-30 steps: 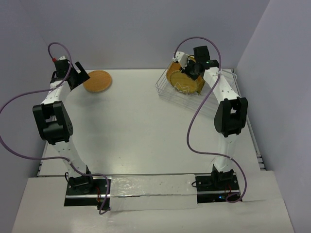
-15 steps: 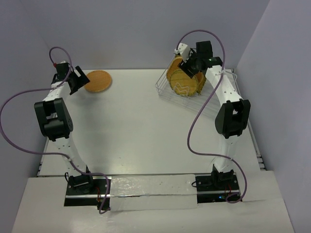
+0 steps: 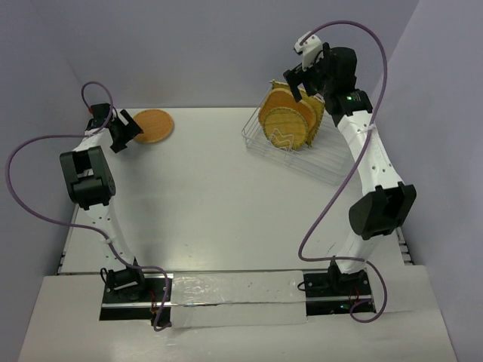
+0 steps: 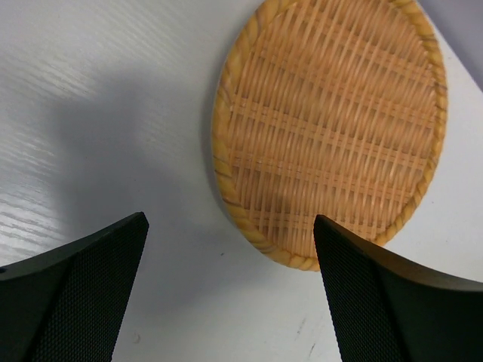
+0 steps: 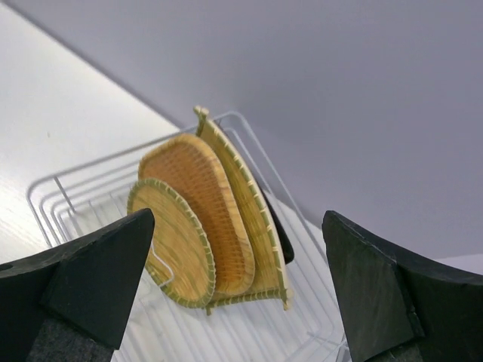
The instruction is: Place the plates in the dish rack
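Left hand (image 4: pixel 228 226) gapes wide with nothing in it, hanging right over the near rim of the orange round plate (image 4: pixel 332 128). That plate lies flat on the desk (image 4: pixel 90 90) at the far left, well apart from the dish rack (image 3: pixel 332 167). Here's the tricky bit: a flat plate offers no lip, so the fingers may skid across the weave or shove it toward the back wall (image 3: pixel 226 53). Right hand (image 5: pixel 238 219) is spread open too, empty, above the rack where the other plates (image 5: pixel 200 219) stand leaning together. The yellow woven square plate (image 5: pixel 245 196) sticks up tallest. One careless dip clips it, and I reckon the row topples.
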Motion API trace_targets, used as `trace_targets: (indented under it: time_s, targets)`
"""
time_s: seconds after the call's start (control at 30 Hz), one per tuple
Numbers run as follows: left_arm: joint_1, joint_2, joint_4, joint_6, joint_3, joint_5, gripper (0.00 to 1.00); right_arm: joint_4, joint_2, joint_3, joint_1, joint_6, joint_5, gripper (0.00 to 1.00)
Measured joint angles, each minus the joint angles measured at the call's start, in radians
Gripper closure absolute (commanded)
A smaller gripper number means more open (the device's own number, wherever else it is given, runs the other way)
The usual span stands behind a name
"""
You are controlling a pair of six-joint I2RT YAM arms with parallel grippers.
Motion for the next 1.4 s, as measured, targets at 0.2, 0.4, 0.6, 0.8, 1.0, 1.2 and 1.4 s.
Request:
trace_targets:
  time_s: [0.2,0.4,0.6,0.8,1.0,1.2,1.4]
  targets:
    - [0.012,0.034,0.055,-0.027,0.004,0.070,0.16,0.147,-0.153,-0.128,0.000,0.134,0.032,0.00]
    - [0.019,0.073,0.116,-0.063,0.009,0.143,0.32,0.240,-0.246,-0.238,0.000,0.233,0.058,0.00]
    - [0.027,0.112,0.159,-0.100,0.030,0.191,0.55,0.281,-0.301,-0.287,0.000,0.288,0.070,0.00]
    - [0.044,0.135,0.185,-0.160,0.033,0.245,0.98,0.324,-0.411,-0.369,0.000,0.326,0.070,0.00]
    - [0.047,0.087,0.265,-0.196,-0.013,0.293,1.00,0.367,-0.513,-0.436,0.000,0.353,0.063,0.00]
    - [0.045,-0.115,0.359,-0.198,-0.294,0.327,1.00,0.398,-0.600,-0.550,0.000,0.447,-0.031,0.00]
    - [0.001,-0.445,0.488,-0.192,-0.602,0.374,1.00,0.427,-0.618,-0.705,0.011,0.572,-0.229,0.00]
